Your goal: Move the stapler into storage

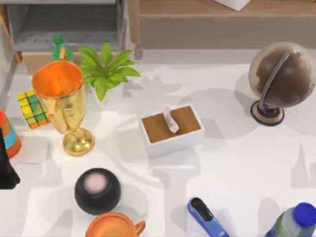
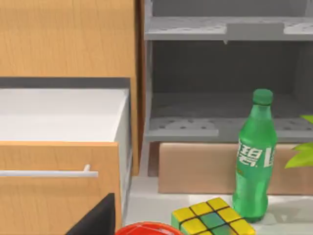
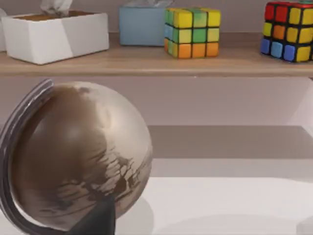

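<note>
Stapler (image 1: 206,217) lay flat on the white surface (image 1: 247,163) at the near edge of the top view, right of centre, black inset end pointing toward the tissue box (image 1: 171,129), other end cut off by the frame. No pincer touched it. Just right of it stood a blue-capped bottle (image 1: 295,223); to its left, well apart, a black round object w/ pink top (image 1: 97,190) and an orange mug (image 1: 114,226). Tissue box sat mid-surface; globe (image 1: 280,79) far right. On the left: gold trophy cup (image 1: 63,106), potted plant (image 1: 106,69), colour cube (image 1: 32,109), green bottle (image 1: 60,48). Left wrist view showed an open wooden drawer (image 2: 58,147) w/ white interior beside grey shelves (image 2: 225,127). Pincers' state: cannot tell for left or right.
</note>
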`<state>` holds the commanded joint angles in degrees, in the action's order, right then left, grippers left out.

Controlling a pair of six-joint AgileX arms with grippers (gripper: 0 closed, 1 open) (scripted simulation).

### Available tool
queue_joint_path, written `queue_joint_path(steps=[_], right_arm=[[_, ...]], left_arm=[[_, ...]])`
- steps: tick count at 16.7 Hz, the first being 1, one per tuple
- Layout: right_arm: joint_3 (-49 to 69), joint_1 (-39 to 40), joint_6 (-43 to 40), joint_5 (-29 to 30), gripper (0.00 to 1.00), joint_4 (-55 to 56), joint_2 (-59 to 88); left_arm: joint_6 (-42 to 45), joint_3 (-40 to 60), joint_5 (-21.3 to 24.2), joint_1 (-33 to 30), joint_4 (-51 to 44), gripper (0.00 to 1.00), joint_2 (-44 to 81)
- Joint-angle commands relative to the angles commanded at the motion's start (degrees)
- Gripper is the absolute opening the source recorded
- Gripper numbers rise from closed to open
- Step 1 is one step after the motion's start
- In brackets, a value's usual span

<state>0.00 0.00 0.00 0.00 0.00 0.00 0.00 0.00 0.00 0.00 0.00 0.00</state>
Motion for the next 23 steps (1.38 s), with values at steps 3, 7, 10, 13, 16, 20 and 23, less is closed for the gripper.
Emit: queue_joint_path(steps=[3,7,10,13,16,20,23], right_arm=[[0.00,0.00,0.00,0.00,1.00,0.00,0.00],[0.00,0.00,0.00,0.00,1.00,0.00,0.00],[0.00,0.00,0.00,0.00,1.00,0.00,0.00],[0.00,0.00,0.00,0.00,1.00,0.00,0.00],[0.00,0.00,0.00,0.00,1.00,0.00,0.00],[0.00,0.00,0.00,0.00,1.00,0.00,0.00],[0.00,0.00,0.00,0.00,1.00,0.00,0.00]], left_arm=[[-0.56,0.53,0.08,-0.41,-0.42,1.00,0.53],[-8.84,8.13,1.10,-6.10,-6.16,1.00,8.19],[-21.11,19.51,2.18,-13.61,-13.61,1.00,19.74],[-38.24,35.56,3.02,-22.72,-22.53,1.00,36.03],[-57.81,53.31,3.38,-32.31,-31.87,1.00,55.79],[-77.85,71.20,3.14,-44.15,-43.35,1.00,79.96],[-87.42,79.52,2.46,-51.36,-50.26,1.00,95.30]])
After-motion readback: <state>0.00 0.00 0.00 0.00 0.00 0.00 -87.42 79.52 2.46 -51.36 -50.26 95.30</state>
